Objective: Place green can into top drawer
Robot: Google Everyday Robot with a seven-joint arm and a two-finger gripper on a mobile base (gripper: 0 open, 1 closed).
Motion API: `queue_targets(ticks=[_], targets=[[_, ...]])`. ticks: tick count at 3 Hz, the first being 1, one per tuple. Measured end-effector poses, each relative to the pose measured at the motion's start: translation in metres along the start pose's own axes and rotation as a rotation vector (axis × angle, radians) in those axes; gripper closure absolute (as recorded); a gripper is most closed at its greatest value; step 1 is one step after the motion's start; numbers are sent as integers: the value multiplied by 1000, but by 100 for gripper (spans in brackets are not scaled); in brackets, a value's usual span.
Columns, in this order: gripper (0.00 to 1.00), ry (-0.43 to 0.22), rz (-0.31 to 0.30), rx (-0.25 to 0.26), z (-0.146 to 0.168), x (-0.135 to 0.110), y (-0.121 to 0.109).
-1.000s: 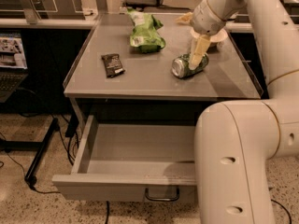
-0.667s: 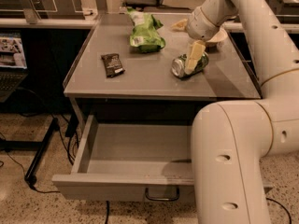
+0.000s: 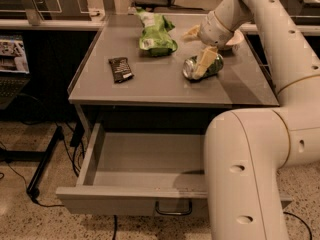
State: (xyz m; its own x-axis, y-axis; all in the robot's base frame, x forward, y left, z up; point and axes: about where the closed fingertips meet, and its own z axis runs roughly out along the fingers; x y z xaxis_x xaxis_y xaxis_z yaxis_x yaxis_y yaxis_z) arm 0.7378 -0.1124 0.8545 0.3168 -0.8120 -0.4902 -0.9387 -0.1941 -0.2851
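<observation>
The green can (image 3: 214, 68) lies on its side on the grey table top (image 3: 150, 86), right of centre, silver end facing front-left. My gripper (image 3: 199, 48) is open, reaching down from the upper right. One finger (image 3: 205, 61) lies across the front of the can. The other finger (image 3: 192, 32) stands apart behind it. The top drawer (image 3: 135, 156) is pulled open below the table and looks empty. Its front panel (image 3: 120, 203) and dark handle (image 3: 172, 210) face me. My arm hides the drawer's right part.
A bright green chip bag (image 3: 156, 34) lies at the back middle of the table. A dark snack bar (image 3: 120, 69) lies at the left. A white bowl (image 3: 236, 37) sits behind my wrist. My big arm link (image 3: 250, 174) fills the front right.
My gripper has shifted slightly left and down over the can. The can has stayed in place on the table.
</observation>
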Motion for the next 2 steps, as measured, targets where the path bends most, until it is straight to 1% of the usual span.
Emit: queue_targets(ticks=[2], targets=[[65,0,0,0,0,0,0]])
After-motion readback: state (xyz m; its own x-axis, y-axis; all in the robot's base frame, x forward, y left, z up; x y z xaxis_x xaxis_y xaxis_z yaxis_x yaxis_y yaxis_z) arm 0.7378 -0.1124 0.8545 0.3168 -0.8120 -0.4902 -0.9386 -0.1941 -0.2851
